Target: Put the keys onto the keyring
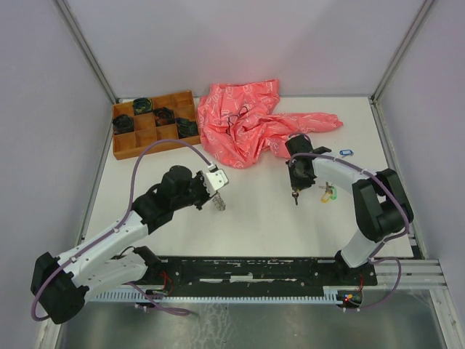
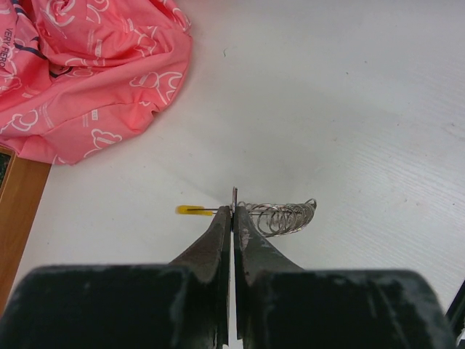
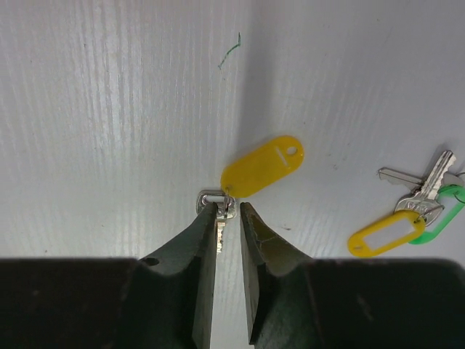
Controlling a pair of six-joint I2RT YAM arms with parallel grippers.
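My left gripper is shut on the keyring. Its silvery coil sticks out to the right of the tips and its yellow segment to the left, well above the table. In the top view this gripper is left of the table's middle. My right gripper has its jaws a narrow gap apart over a silver key with a yellow tag. The blade lies along the left finger and nothing is pinched. Two more keys, with yellow-rimmed and green tags, lie to its right. A blue-tagged key lies far right.
A crumpled pink printed cloth lies at the back middle and also shows in the left wrist view. A wooden compartment tray with dark coiled bundles stands at the back left. Its edge shows left of my left gripper.
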